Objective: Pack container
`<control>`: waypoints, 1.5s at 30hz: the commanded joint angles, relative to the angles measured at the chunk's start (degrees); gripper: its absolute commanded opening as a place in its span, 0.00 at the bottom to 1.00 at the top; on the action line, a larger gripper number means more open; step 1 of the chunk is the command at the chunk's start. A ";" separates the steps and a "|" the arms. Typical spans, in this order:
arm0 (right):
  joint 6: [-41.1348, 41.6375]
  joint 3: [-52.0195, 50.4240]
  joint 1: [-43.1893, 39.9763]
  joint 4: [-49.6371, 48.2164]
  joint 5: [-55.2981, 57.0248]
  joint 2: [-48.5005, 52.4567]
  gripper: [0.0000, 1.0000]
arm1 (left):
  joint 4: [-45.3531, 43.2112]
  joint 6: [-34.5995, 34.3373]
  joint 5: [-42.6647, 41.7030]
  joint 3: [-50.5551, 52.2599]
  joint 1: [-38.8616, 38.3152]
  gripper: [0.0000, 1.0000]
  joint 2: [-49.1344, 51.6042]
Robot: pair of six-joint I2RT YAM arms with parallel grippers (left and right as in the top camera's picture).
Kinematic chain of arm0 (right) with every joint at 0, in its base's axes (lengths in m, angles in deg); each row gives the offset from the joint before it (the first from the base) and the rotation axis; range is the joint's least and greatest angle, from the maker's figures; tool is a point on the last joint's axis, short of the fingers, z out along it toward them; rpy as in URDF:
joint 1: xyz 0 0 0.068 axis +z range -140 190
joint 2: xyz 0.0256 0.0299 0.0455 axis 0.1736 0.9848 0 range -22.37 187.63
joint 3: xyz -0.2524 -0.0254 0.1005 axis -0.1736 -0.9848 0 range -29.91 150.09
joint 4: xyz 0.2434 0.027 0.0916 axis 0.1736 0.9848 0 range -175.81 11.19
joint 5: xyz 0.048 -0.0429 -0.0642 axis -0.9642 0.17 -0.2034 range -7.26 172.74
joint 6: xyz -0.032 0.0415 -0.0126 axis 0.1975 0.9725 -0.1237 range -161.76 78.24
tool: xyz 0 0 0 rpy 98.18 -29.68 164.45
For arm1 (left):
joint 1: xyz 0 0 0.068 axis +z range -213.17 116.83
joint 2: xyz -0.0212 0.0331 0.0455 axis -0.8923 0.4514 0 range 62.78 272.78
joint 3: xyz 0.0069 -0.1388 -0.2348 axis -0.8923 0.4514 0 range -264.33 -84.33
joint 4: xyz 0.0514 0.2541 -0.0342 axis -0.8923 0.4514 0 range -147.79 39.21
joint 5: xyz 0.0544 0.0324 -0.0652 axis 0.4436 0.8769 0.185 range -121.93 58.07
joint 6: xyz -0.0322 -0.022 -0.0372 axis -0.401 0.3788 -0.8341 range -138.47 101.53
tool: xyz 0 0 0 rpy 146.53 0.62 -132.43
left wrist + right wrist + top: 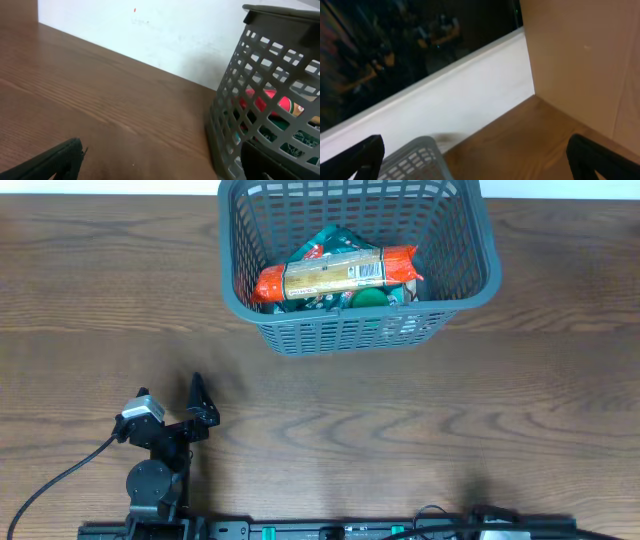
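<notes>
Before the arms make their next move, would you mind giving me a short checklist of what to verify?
1. Left hand open and empty: ok.
2. Right hand open and empty: ok.
3. Basket upright on the table: ok.
4. Long orange-ended pack lying inside the basket: ok.
5. Next pack to pick up located: not ok, none in view outside the basket.

Snack packs (335,275) inside grey container (350,335)
</notes>
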 commanded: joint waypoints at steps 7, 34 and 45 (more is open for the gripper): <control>9.55 -26.97 2.75 -9.35 -0.44 -18.95 0.99 | 0.81 -0.07 -0.31 1.09 0.28 0.99 -0.39; -27.43 -81.22 2.99 -53.00 -17.44 -47.63 0.99 | 0.81 -0.07 -0.28 1.09 0.28 0.99 -0.39; -27.41 -97.46 2.99 -73.59 -17.40 -49.81 0.99 | 0.81 -0.07 -0.31 1.09 0.28 0.98 -0.39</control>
